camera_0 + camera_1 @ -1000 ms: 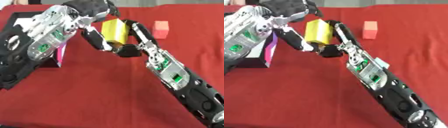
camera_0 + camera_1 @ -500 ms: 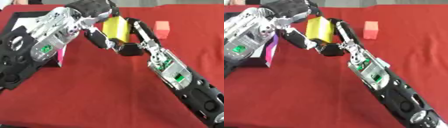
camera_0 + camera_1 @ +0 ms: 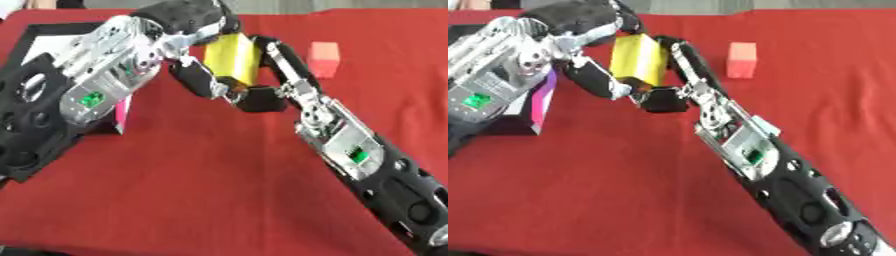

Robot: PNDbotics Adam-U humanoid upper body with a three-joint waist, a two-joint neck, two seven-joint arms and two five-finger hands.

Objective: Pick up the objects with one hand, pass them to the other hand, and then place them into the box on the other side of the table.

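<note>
Yellow block (image 3: 232,59): rigid, light, smooth-faced; best pinched across flat sides. Right hand (image 3: 278,75) and left hand (image 3: 194,70) are both curling around it above the middle of the tabletop, toward the back.

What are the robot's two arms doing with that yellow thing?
Both hands meet over the red table around a yellow block. The right hand has its fingers curled round the block, and the left hand is closing in on it from the other side, so this looks like the handover. A red block waits on the table beyond them, and a dark box sits at the left edge.
</note>
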